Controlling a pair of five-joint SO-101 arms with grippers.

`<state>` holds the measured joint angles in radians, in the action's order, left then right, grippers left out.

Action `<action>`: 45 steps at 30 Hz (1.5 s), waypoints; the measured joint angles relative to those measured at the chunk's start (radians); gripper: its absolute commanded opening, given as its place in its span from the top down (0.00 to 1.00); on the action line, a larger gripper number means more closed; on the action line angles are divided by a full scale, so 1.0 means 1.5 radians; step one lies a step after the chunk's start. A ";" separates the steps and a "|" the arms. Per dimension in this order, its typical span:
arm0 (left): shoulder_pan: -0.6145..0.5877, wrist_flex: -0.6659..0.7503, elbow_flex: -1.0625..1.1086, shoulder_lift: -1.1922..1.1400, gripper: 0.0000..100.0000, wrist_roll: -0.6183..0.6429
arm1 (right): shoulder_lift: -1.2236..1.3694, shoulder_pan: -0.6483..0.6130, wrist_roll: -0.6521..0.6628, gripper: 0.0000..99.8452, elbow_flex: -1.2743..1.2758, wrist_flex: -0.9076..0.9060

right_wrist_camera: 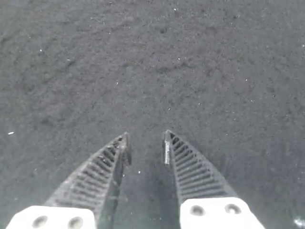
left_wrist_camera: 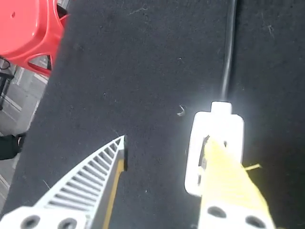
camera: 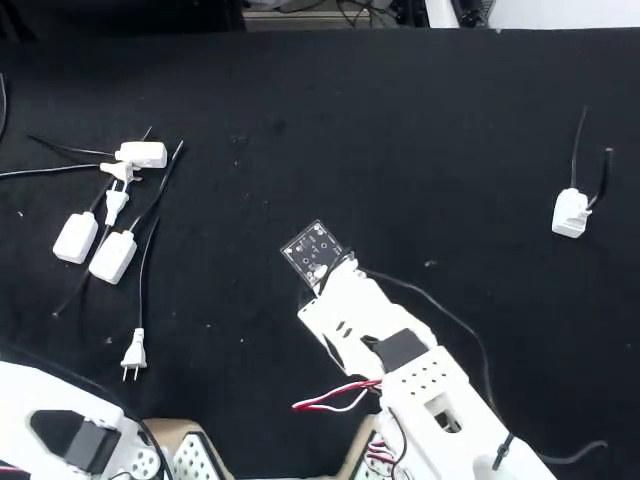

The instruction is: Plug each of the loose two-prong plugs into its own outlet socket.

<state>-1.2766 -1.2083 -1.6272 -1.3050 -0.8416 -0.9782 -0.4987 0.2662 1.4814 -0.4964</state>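
Observation:
A loose white two-prong plug [camera: 133, 356] lies on the black cloth at the front left, its black cable running away from me. Farther back on the left, a cluster of white outlet sockets [camera: 96, 246] and plugs [camera: 140, 155] lies among tangled black cables. One more white socket [camera: 570, 214] sits at the far right. My left gripper [left_wrist_camera: 166, 140] is open low over the cloth, its yellow finger [left_wrist_camera: 228, 181] overlapping a white outlet socket [left_wrist_camera: 217, 129] on a black cable. My right gripper [right_wrist_camera: 145, 136] is open with a narrow gap, over bare cloth near the table's middle [camera: 316, 254].
The left arm's base [camera: 60, 430] fills the front left corner. The right arm's body [camera: 400, 360] reaches in from the front centre with red and white wires [camera: 330, 400] beside it. A red stool [left_wrist_camera: 28, 28] stands beyond the table edge.

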 measured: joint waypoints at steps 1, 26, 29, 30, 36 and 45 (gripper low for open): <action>0.000 0.012 0.001 0.003 0.75 0.013 | 0.000 0.000 0.000 0.90 0.000 0.000; -0.009 -0.055 -0.006 -0.044 0.75 0.098 | 0.000 0.000 0.000 0.90 0.000 0.000; 0.028 -0.170 -0.005 -0.007 0.75 0.134 | 0.000 0.000 0.000 0.90 0.000 0.000; 0.041 -0.204 -0.005 0.007 0.75 0.145 | 0.000 0.000 0.000 0.90 0.000 0.000; 0.090 -0.326 -0.005 0.086 0.75 0.210 | 0.000 0.000 0.000 0.90 0.000 0.000; 0.116 -0.362 0.009 0.128 0.69 0.404 | 0.000 0.000 0.000 0.90 0.000 0.000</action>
<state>-1.1032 -1.7515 -1.6134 -1.1132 -0.2355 -0.9782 -0.4987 0.2662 1.4814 -0.4964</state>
